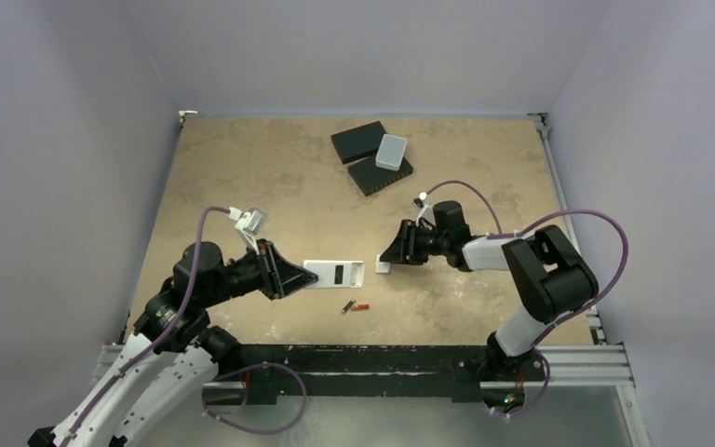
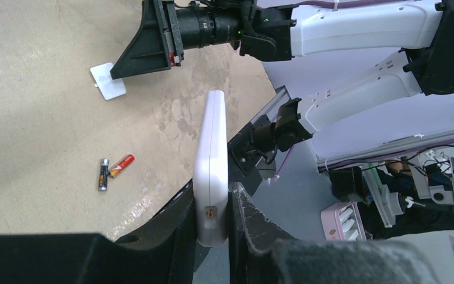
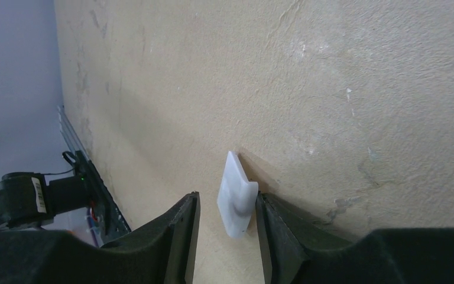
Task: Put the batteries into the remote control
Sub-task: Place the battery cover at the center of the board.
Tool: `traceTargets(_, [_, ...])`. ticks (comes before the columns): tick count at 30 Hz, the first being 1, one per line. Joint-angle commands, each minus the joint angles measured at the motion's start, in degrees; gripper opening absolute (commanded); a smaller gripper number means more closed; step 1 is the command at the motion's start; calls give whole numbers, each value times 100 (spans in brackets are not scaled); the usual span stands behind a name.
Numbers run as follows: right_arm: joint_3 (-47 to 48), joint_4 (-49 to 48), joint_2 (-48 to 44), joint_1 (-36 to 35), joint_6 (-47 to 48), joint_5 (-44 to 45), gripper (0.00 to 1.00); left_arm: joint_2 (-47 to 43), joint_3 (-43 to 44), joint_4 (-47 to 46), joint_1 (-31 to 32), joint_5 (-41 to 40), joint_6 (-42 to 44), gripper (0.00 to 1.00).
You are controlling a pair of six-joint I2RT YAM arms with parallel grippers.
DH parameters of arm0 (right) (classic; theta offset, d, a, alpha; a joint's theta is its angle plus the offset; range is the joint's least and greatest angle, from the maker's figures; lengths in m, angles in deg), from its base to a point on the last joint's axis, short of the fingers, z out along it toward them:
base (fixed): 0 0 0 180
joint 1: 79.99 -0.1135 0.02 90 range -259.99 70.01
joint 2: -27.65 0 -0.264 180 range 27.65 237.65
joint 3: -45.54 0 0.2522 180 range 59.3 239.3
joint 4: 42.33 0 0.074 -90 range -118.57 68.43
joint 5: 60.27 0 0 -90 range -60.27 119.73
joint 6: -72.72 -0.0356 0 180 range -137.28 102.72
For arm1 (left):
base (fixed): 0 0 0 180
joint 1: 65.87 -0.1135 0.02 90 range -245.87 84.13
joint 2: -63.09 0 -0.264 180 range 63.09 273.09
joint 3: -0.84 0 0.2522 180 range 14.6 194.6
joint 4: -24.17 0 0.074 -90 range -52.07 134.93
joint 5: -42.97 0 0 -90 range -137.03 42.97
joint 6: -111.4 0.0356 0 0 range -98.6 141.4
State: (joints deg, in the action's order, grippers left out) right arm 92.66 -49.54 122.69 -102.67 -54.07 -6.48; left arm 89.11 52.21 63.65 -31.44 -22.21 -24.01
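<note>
On tan tabletop (image 1: pixel 242 177), batteries (image 1: pixel 356 306), walls (image 1: pixel 56 140) perhaps lilac

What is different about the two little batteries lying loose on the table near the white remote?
Colour: the dark battery is nearly black, while the red-orange battery is bright.
Pose: they do not lie parallel. The red-orange battery slants away from the dark battery, so the two form a narrow V with one pair of ends close together.
Shared: both are thin cylinders of much the same length, lying flat and untouched on the table.
</note>
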Motion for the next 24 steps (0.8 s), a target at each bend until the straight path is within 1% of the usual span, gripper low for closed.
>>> traceTargets(1, [-12, 484, -205, 51, 327, 445, 48, 34, 50, -212, -41, -38, 32, 0])
traceTargets(7, [-5, 833, -495, 51, 488, 720, 49, 69, 80, -122, -37, -60, 37, 0])
traceTargets(13, [-22, 1301, -1031, 58, 668, 1019, 50, 110, 72, -77, -42, -16, 15, 0])
traceTargets(20, [-85, 1928, -2060, 52, 965, 1224, 52, 197, 72, -109, -37, 177, -5, 0])
traceTargets(24, [-166, 2295, -2783, 61, 1123, 1366, 56, 239, 71, -185, -42, 335, -37, 0])
